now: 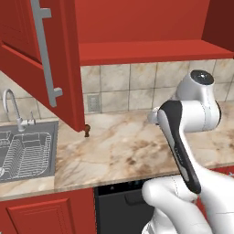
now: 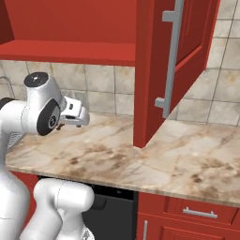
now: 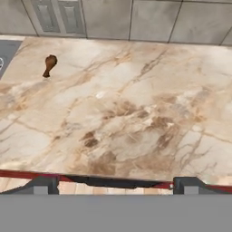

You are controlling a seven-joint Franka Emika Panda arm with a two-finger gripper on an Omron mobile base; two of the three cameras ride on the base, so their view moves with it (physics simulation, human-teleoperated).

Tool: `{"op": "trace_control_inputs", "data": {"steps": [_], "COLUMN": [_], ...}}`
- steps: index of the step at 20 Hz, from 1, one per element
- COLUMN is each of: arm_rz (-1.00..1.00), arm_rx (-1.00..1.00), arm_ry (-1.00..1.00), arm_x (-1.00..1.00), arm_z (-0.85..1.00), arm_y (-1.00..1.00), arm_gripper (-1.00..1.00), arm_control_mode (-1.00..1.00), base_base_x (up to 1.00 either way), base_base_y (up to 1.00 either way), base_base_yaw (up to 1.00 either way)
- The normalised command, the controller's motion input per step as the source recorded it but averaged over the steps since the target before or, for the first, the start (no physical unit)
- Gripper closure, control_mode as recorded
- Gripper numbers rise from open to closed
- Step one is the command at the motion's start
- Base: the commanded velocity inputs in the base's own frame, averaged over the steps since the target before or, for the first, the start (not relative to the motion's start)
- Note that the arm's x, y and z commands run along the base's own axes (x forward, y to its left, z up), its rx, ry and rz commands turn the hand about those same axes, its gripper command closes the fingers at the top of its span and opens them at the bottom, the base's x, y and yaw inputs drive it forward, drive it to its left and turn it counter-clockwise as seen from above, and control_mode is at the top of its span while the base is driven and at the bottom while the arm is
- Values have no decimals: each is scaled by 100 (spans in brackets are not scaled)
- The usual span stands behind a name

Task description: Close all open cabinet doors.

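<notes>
Two cabinet doors stand open above the marble counter [image 1: 119,146]: left door [image 1: 41,55] swung out over the counter beside the sink [image 1: 27,151], right door [image 2: 173,61] swung out at the right end, each with a grey bar handle [image 2: 169,56]. Open shelf between them. Gripper [image 3: 115,183] released, fingertips [image 3: 43,185] wide apart, facing down at bare counter. Small brown drumstick [image 3: 49,65] lies far left, near the wall.

the white arm is folded at its elbow, its gripper [image 3: 116,183] empty with fingers apart, pointing downward.
</notes>
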Motion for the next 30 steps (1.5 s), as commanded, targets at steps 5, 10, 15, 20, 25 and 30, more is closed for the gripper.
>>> {"op": "trace_control_inputs", "data": {"steps": [5, 10, 15, 20, 25, 30], "arm_rz": [0, 0, 0, -1, -8, -11], "arm_rx": [-4, 0, 0, -7, -9, -5], "arm_ry": [-21, -25, -22, -26, -28, -27], "arm_x": [-32, -49, -47, -46, -60, -71], "arm_z": [0, 0, 0, 0, 0, -3], "arm_y": [-18, -59, -53, -27, -12, -12], "arm_gripper": [-100, -100, -100, -100, -100, -100], "arm_control_mode": [-100, -100, -100, -100, -100, -100], "base_base_x": [0, 0, 0, 0, 0, 0], "base_base_y": [0, 0, 0, 0, 0, 0], "base_base_yaw": [0, 0, 0, 0, 0, 0]}}
